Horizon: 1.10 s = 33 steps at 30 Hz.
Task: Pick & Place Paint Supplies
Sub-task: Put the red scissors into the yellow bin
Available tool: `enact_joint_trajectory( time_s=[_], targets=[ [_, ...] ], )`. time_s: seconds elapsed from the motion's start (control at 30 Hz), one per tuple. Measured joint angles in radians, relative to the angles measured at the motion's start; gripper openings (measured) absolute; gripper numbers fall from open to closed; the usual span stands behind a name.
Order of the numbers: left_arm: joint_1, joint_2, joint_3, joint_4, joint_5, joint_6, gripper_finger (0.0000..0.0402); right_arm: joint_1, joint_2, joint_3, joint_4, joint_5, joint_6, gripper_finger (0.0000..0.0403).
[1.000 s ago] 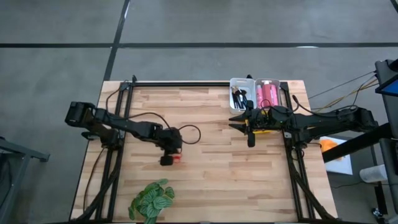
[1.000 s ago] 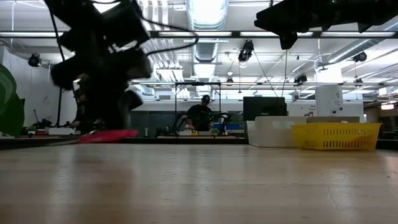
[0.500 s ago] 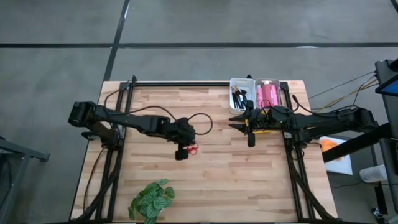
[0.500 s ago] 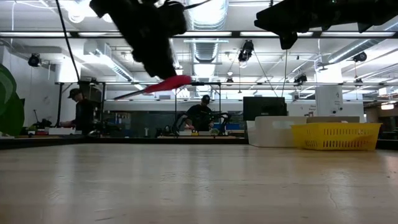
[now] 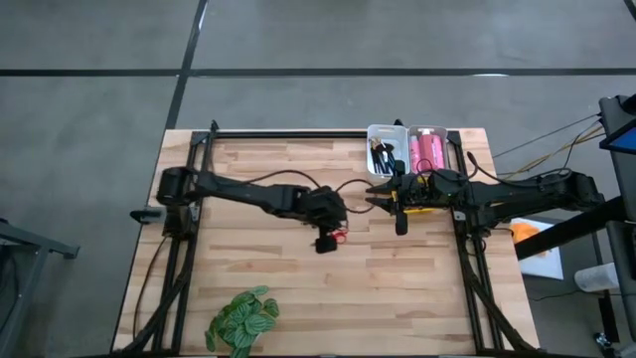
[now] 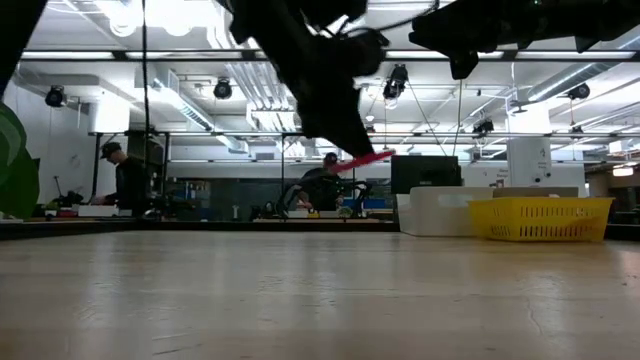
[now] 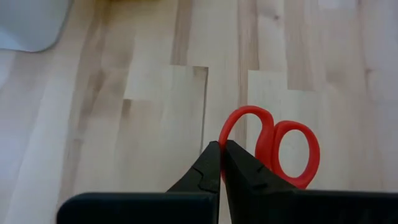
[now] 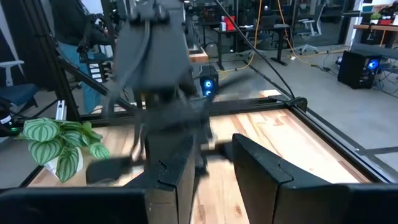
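Note:
My left gripper (image 5: 326, 242) hangs over the middle of the table, shut on small red-handled scissors (image 5: 340, 236). The low view shows these scissors (image 6: 365, 160) well above the tabletop. Their two red loops (image 7: 273, 146) stick out past the fingertips in the left wrist view; the blades are hidden. My right gripper (image 5: 383, 194) waits open and holds nothing, just on the near side of two white bins at the far right. One bin (image 5: 386, 149) holds dark brushes. The other bin (image 5: 427, 149) holds pink tubes. My left gripper pinches the scissors between its two shut fingers at the rim of one red handle loop (image 7: 227, 129). The fingers point down from above. The scissors are lifted clear of the table, and their red end (image 6: 378, 156) juts out sideways, tilted slightly upward.
A green leafy plant (image 5: 241, 320) stands near the table's near edge, left of centre. Bare wood (image 5: 298, 169) lies between the arms and the far edge. Cables trail off the right side. People stand at benches in the room behind (image 6: 325, 185).
My left gripper has risen from the table left of centre and travelled toward the right edge, staying shut on the scissors. The scissors, which lay on the wood a second ago, are now lifted clear and carried toward the bins.

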Motion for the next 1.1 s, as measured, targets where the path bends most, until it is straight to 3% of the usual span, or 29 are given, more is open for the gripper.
enact_joint_trajectory(
  time_s=[0.37,1.1],
  targets=[
    [-0.001,0.171,0.059,0.047,0.0,-0.078,0.0007,0.0,0.001,0.0,-0.001,0.0,0.0,0.0107],
    [-0.001,0.23,0.053,0.098,0.0,-0.14,0.0007,0.0,0.002,-0.001,-0.028,0.0,0.0,0.0107]
  ],
)
